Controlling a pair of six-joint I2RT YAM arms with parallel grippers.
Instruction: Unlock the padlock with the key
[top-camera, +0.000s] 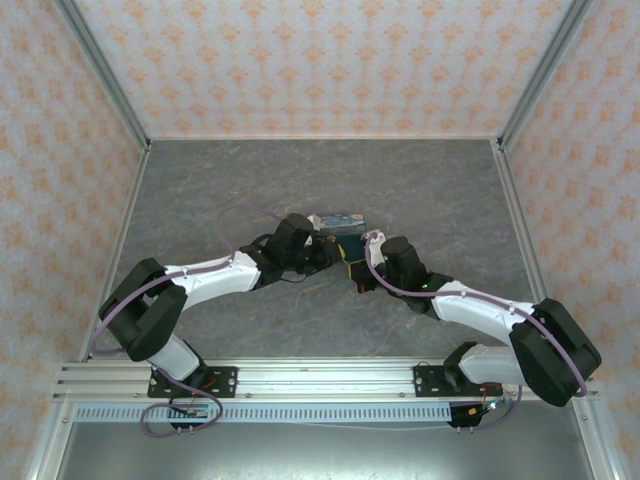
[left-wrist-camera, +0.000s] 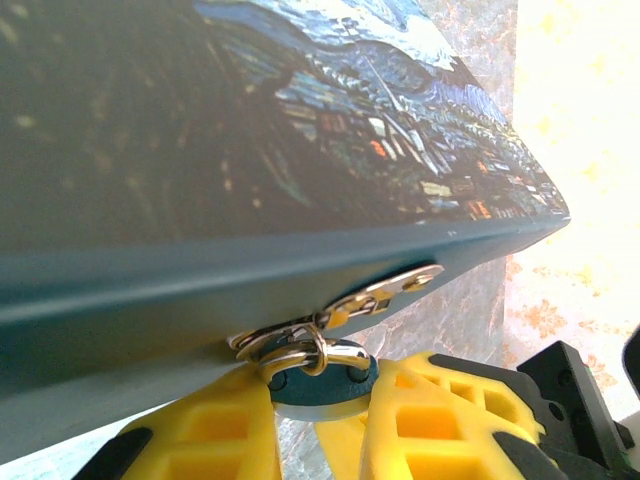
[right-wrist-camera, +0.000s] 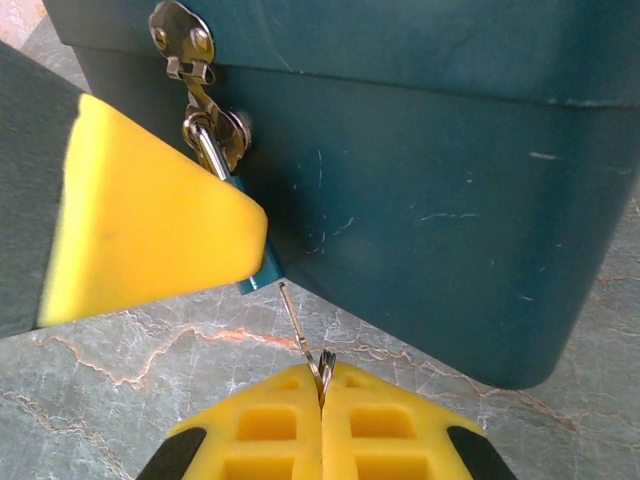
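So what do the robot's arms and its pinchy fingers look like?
Both arms, left arm and right arm, are white tubes with chunky black joints, and a thin lilac cable loops along each. The left gripper and right gripper have bright yellow wedge-shaped fingers with square pockets moulded in, and black trim near the base.

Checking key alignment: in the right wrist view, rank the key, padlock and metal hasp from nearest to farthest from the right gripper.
1. key, pinched in the right gripper, bottom centre.
2. padlock, just up-left of the key's tip.
3. hasp, top left on the box.
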